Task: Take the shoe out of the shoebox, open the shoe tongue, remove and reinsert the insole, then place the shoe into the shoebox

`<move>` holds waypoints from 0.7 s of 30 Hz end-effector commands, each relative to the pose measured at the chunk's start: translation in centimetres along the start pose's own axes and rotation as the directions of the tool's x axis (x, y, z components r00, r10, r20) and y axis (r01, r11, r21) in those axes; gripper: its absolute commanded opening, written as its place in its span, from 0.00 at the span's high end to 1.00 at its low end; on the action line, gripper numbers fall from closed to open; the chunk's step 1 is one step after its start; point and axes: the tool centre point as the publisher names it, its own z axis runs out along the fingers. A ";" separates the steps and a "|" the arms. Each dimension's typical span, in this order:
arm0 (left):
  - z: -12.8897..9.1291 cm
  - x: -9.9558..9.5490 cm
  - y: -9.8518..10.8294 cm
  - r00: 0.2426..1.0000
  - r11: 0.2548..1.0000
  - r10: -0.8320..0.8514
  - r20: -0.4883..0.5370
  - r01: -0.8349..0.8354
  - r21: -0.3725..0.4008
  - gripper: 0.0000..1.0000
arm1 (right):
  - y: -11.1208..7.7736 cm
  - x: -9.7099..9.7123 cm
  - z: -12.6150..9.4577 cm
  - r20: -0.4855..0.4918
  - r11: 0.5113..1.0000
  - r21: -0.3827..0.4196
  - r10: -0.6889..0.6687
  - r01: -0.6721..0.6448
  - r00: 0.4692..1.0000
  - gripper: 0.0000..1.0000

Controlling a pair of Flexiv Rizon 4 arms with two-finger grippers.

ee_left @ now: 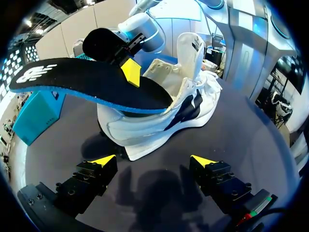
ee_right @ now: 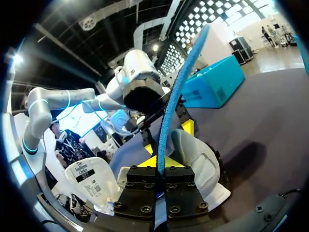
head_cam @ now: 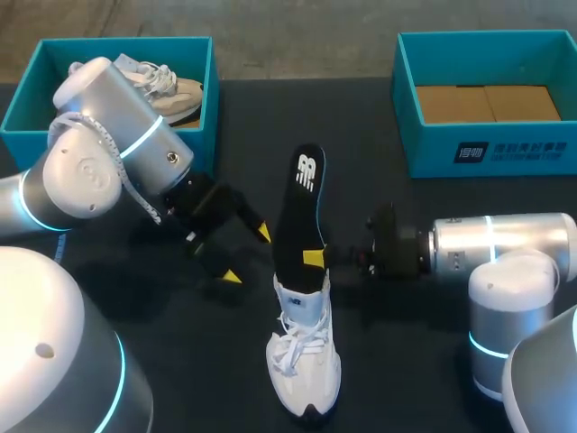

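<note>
Head view, right tool [head_cam: 315, 259] pinching insole [head_cam: 302, 212], left tool [head_cam: 248, 254] spread clear of shoe [head_cam: 305, 356]

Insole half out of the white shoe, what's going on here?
The right gripper is shut on the black insole, whose one end sits in the white shoe on the table; going out or in, can't tell. The left gripper hangs open beside the shoe, holding nothing. A second shoe lies in the left shoebox.

The insole [head_cam: 302, 216] is black, blue-edged, with a white logo [head_cam: 307, 171]; the shoe [head_cam: 305, 356] is white; the shoeboxes [head_cam: 424, 144] are teal; the desk [head_cam: 424, 361] is dark.
</note>
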 end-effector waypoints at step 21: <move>0.1 0.0 0.0 1.000 1.000 0.000 -0.001 0.000 -0.002 0.00 | -0.8 1.0 0.1 0.011 0.999 0.031 -0.024 0.023 1.000 1.00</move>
